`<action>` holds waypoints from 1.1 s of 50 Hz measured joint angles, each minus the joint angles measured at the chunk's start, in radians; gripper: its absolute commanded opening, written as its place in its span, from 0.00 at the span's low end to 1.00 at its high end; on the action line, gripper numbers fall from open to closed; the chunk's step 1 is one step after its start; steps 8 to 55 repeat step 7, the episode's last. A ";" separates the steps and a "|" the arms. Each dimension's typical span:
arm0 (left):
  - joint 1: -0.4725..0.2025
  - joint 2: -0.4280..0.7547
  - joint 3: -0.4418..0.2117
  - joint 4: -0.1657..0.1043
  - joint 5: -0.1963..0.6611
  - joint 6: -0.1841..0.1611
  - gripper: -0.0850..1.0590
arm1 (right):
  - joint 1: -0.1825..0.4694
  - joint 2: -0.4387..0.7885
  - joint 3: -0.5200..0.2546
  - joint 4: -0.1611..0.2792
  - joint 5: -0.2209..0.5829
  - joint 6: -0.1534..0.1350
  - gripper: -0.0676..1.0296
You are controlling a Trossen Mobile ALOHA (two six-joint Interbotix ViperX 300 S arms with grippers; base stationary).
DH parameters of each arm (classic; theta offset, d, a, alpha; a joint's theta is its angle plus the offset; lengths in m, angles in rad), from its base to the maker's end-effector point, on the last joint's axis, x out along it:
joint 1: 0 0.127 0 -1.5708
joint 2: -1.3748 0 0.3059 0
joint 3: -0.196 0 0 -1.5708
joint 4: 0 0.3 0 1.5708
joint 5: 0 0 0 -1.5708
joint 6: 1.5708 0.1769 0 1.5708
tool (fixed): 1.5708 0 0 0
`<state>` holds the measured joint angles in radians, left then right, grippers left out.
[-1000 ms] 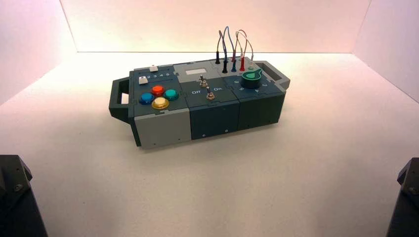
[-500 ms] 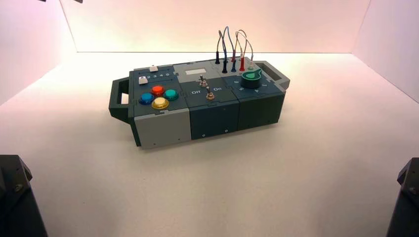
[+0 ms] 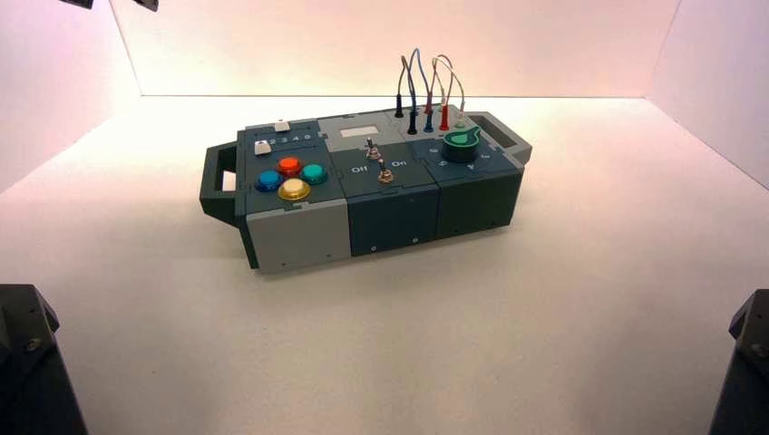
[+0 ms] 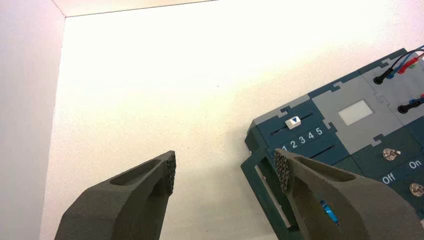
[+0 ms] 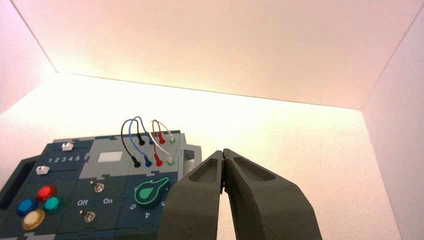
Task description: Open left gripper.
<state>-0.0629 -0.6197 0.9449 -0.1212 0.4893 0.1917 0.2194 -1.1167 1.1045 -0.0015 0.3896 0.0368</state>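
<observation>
My left gripper (image 4: pixel 225 172) is open and empty, its two dark textured fingertips (image 4: pixel 171 170) wide apart above the white floor, beside the box's dark handle (image 4: pixel 260 175). In the high view only its two small dark tips show at the top left edge (image 3: pixel 111 4), far above and left of the box (image 3: pixel 299 231). My right gripper (image 5: pixel 223 152) is shut and empty, held back from the box's right end near the green knob (image 5: pixel 150 192).
The box carries four coloured buttons (image 3: pixel 290 177), two toggle switches (image 3: pixel 379 161) marked Off and On, a numbered slider (image 4: pixel 294 121), and plugged wires (image 3: pixel 426 86). White walls enclose the floor. Dark arm bases sit at the front corners (image 3: pixel 27 362) (image 3: pixel 748 362).
Two small dark tips of my left gripper have come into the high view's top left edge and now show slightly more. The box and the right arm have not moved.
</observation>
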 measured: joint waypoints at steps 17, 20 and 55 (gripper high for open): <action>0.000 -0.011 0.000 0.000 0.008 0.000 0.97 | -0.002 0.009 0.000 0.000 0.000 0.000 0.04; 0.000 -0.011 0.000 0.000 0.008 0.000 0.97 | -0.002 0.009 0.000 0.000 0.000 0.000 0.04; 0.000 -0.011 0.000 0.000 0.008 0.000 0.97 | -0.002 0.009 0.000 0.000 0.000 0.000 0.04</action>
